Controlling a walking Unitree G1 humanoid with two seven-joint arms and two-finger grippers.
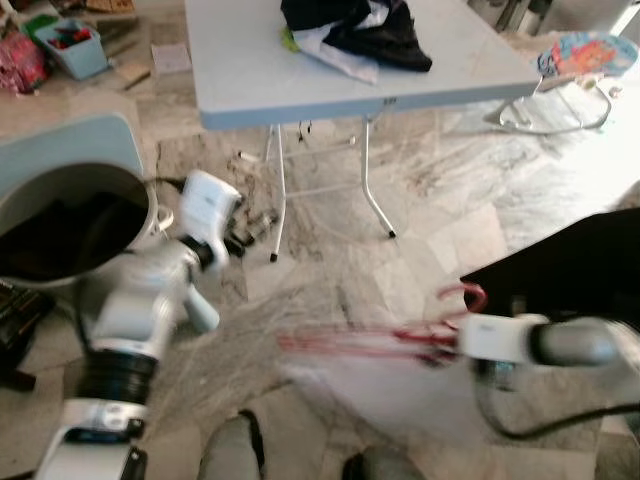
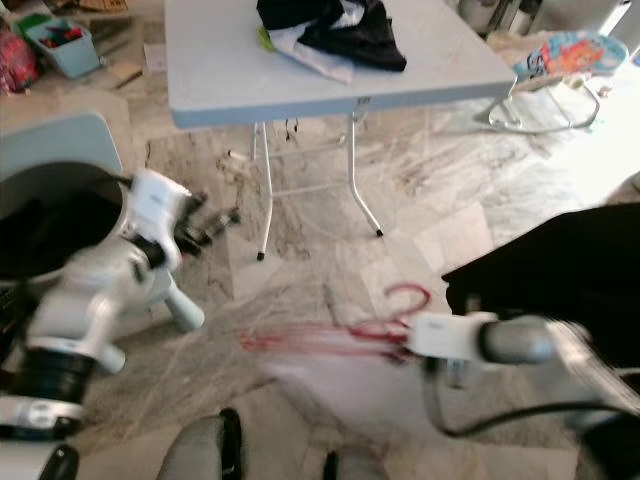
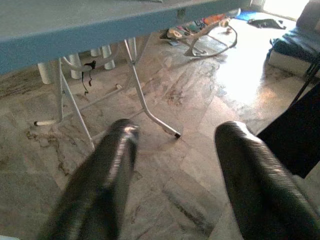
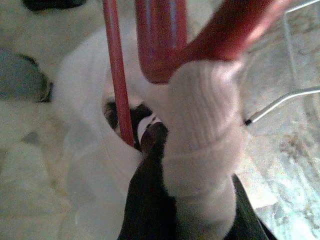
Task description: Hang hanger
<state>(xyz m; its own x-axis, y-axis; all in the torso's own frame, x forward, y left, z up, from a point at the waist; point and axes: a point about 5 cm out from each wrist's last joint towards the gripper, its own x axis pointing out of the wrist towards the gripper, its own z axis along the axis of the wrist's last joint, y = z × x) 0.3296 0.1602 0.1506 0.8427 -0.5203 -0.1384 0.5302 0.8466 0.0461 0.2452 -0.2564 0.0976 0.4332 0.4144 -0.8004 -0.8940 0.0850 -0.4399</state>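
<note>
At far left a laundry tub (image 1: 60,215) of dark clothes stands on a light-blue plastic chair. Beside it the left gripper (image 3: 175,175) hovers with its two black fingers spread wide and empty, apparently kept free to help. Beyond, a folding table (image 1: 300,75) bears a heap of black and white garments (image 1: 360,35). Low at right, the right gripper (image 4: 150,145) is closed on the red hanger (image 1: 440,325), which carries a blurred white garment (image 1: 370,385) above the floor, seemingly held out level for carrying to a rail.
</note>
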